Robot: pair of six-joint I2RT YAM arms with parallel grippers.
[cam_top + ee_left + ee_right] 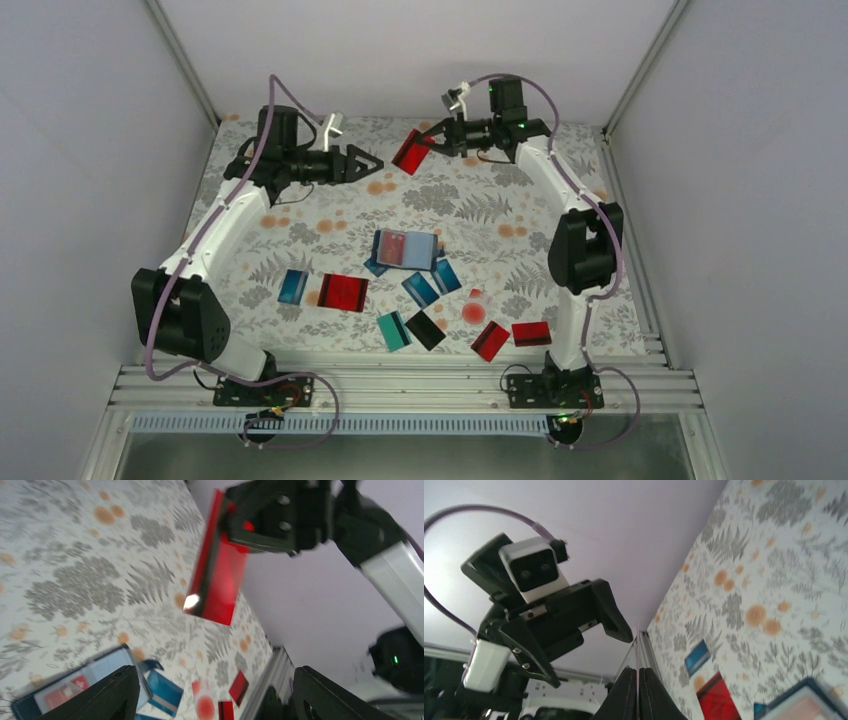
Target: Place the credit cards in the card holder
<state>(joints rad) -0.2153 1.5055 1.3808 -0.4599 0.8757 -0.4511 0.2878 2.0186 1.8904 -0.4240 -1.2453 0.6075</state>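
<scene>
My right gripper (432, 143) hangs over the far side of the table, shut on a red credit card (412, 152) with a dark stripe. In the right wrist view that card (638, 647) shows edge-on as a thin line between the closed fingers (626, 695). My left gripper (372, 163) stands open just left of the card, nothing between its jaws. The left wrist view shows the red card (217, 575) ahead, apart from the fingers (107, 695). The dark navy card holder (405, 250) lies open mid-table. Several red, blue, teal and black cards (343, 293) lie around it.
A small clear piece with a red dot (473, 305) lies among the cards on the right. White walls enclose the floral table on three sides. A metal rail (400, 380) with both arm bases runs along the near edge.
</scene>
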